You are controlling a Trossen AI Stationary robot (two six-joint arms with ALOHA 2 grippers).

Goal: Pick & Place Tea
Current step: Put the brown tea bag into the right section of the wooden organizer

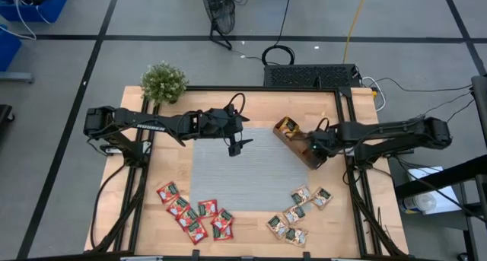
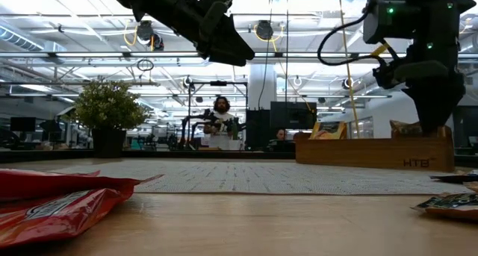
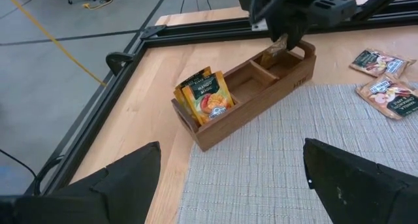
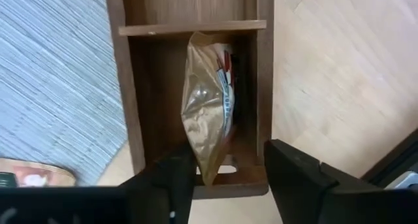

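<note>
Sachet in hand: a pale tea sachet stands on edge in the end compartment of the wooden tray, nearest the right arm; it appears just let go, the fingers apart on either side of it.
Right gripper: over that end compartment, jaws parted and holding nothing, as far as the wrist view shows.
Already placed: orange-yellow sachets stand upright in the far end compartment; the middle compartment looks bare.
Red sachets: a loose cluster on the bare wood at the near left of the table, beside the grey mat, not yet moved.
Pale sachets: a second cluster at the near right, also waiting on the wood.
Left gripper: hovers above the mat's far edge, jaws wide, empty.
Progress: judged early to middle; two compartments hold tea, most sachets lie outside the tray.
Left to do: likely the rest of the pale group, then the red ones into the free compartment.
Plant: at the far left corner, clear of the work.
</note>
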